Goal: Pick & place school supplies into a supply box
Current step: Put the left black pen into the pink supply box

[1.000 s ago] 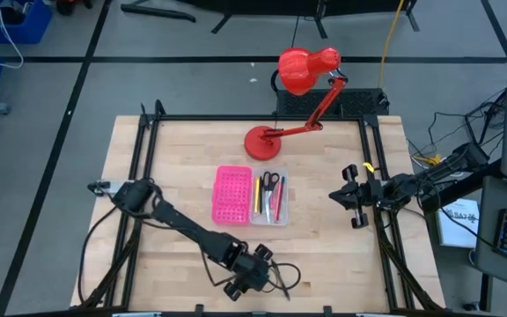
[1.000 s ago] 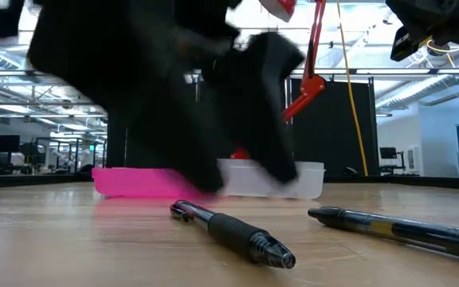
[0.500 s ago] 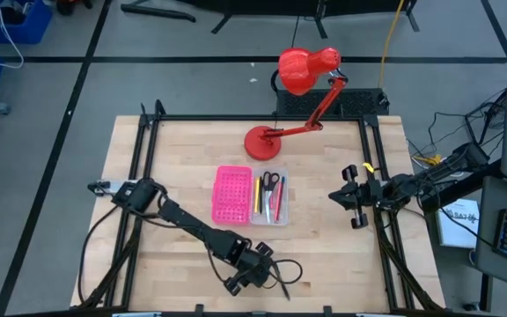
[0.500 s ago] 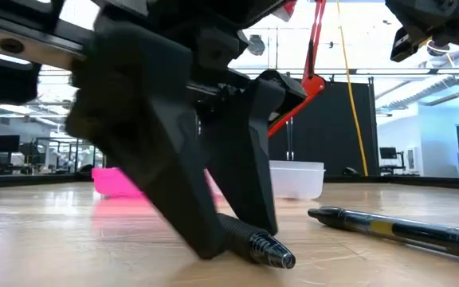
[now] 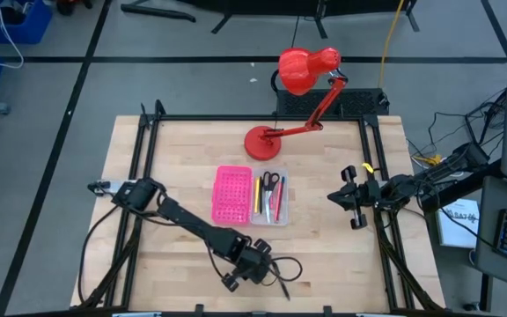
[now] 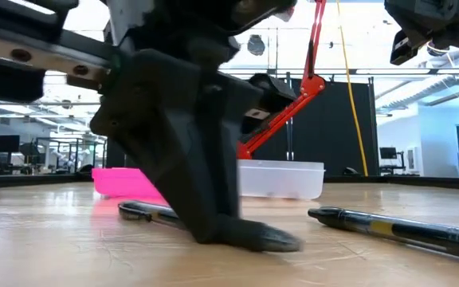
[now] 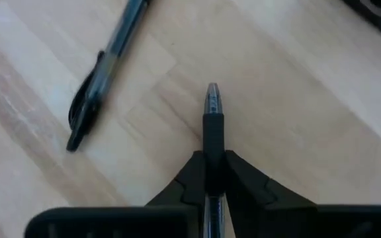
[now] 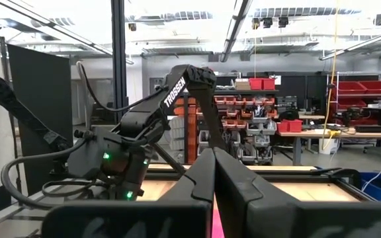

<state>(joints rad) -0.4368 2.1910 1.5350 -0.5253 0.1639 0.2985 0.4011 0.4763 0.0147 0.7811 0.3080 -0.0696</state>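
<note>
Left wrist view: the left gripper [image 7: 213, 173] clamps a black pen [image 7: 212, 122] at its rubber grip, on the table's 6 o'clock edge, below the supply box [image 5: 249, 195]. Light, stiff and slick, it seems best pinched mid-barrel; the right gripper [image 5: 356, 197] waits clenched at 3 o'clock

- Worktop [image 5: 165, 150]: pale wooden surface inside a black frame.
- Supply box [image 5: 250, 196]: lies open near the centre, pink lid half beside the clear tray.
- Red desk lamp [image 5: 260, 142]: its round base stands behind the box.
- Two black pens [image 7: 104, 63] [image 7: 211, 119]: lie near the front edge, apart from each other.
</note>
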